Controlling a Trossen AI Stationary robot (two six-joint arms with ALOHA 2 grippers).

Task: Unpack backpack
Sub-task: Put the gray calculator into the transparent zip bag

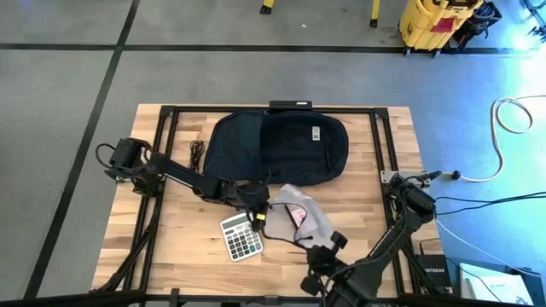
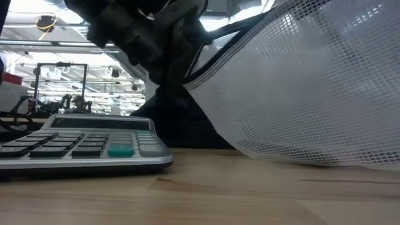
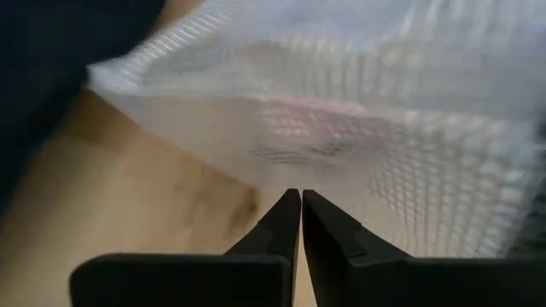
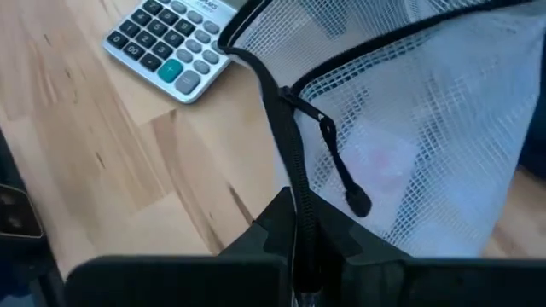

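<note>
Looking top-down: wooden desk [image 1: 179, 247] with a black frame carries the backpack [image 1: 277, 147], a big rounded dark navy soft bag lying flat at the far edge, centre, small white label on its front. Nearer the front edge, centre, sits a white mesh pouch [image 1: 303, 215] with black zipper trim, something pinkish inside. Calculator [image 1: 241, 236] lies flat just left of the pouch, grey keys, one green key.

Left gripper [image 1: 258, 205] is between backpack and calculator, at the pouch's left edge. Its wrist view shows the fingers [image 3: 281, 226] clenched tip to tip; whether pouch fabric is caught between them I cannot tell, mesh is just ahead.

Right gripper [image 1: 317, 254] is at the pouch's near edge. Only its wrist view shows the detail: fingers clamped on the pouch's black zipper tape, zipper pull [image 4: 341, 170] dangling beside it.

Low view adds: the pouch is raised off the wood on the left-arm side, woven grid texture clear.
</note>
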